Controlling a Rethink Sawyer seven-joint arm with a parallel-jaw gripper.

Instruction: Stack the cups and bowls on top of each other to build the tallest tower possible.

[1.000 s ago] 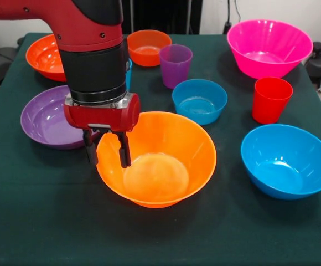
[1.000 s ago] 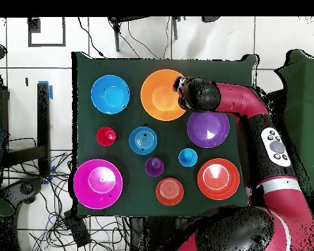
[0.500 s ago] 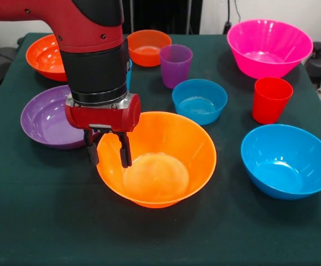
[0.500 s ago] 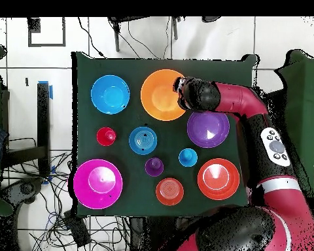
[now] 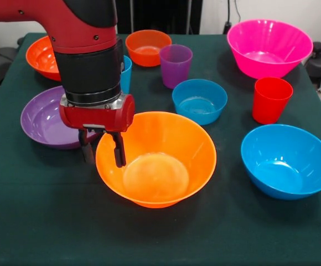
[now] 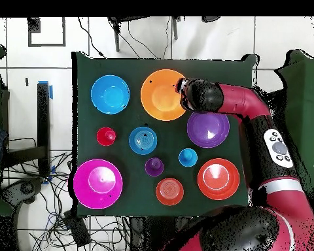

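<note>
Gripper (image 5: 102, 154) astride the rim of the large orange bowl (image 5: 163, 166), one finger inside, one outside, jaws parted and pointing down at a slight tilt. From overhead, the bowl is plainly visible, with the gripper at its rim. Bowl upright, mouth up, near the tabletop (image 5: 39, 221) edge farthest from the robot, beside the purple bowl (image 5: 47, 119). No stacking yet.

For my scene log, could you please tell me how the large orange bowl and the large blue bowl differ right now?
The large orange bowl has the gripper at its rim, its fingers straddling the wall; the large blue bowl stands untouched. The orange bowl looks slightly wider than the blue one. Both stand upright and empty on the table.
</note>
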